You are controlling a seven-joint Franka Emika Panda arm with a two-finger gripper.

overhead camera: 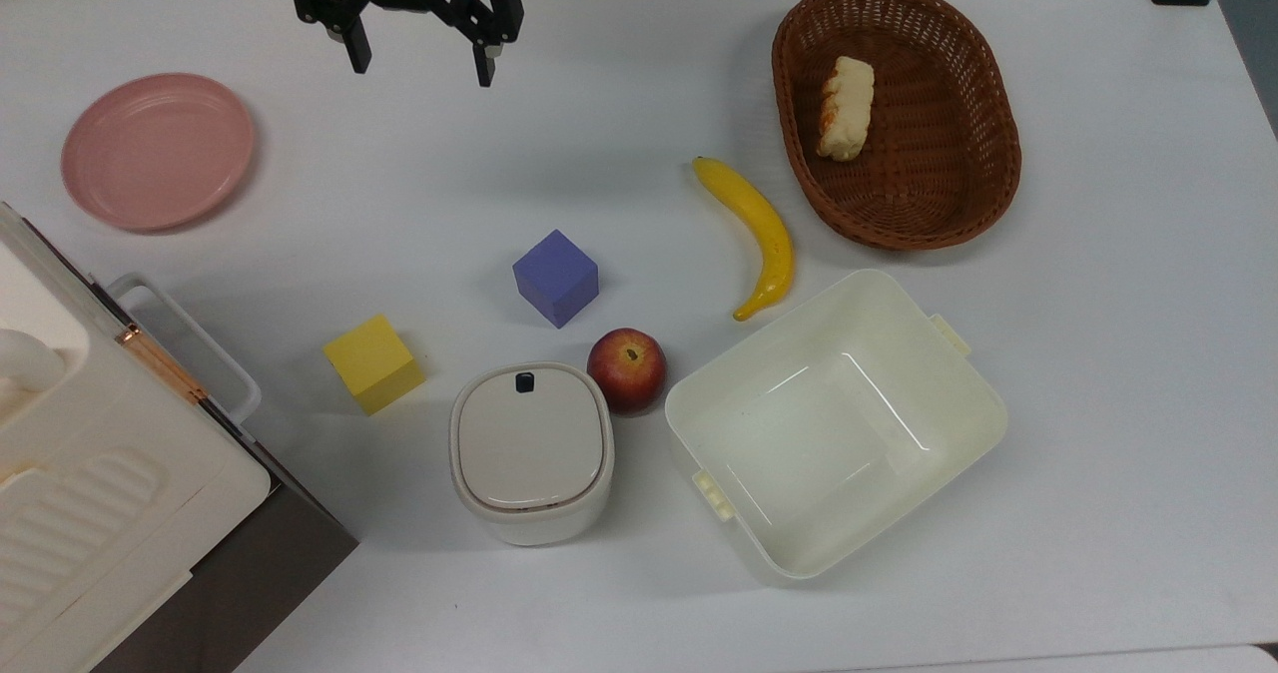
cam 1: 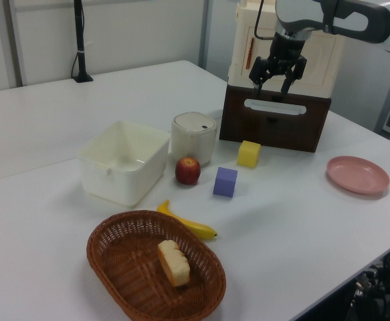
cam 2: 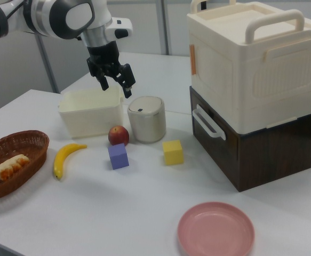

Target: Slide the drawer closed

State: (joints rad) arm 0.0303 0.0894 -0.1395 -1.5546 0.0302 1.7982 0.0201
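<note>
- The hand (overhead camera: 417, 62) hangs spread wide and empty, high over the desk (overhead camera: 1098, 353).
- The drawer (cam 2: 251, 154) looks pushed in, so the hand holds nothing.

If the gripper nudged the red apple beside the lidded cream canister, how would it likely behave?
The round red apple would probably roll rather than slide on the smooth white table. It looks rigid, so unlikely to deform. The lidded cream canister close beside it might stop it.

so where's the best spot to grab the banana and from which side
Judging by its pose, grip the banana across its thicker middle, coming straight down from above. It lies flat on the table, curved, with bare table along both long sides, so the open gripper could straddle it crosswise.
</note>
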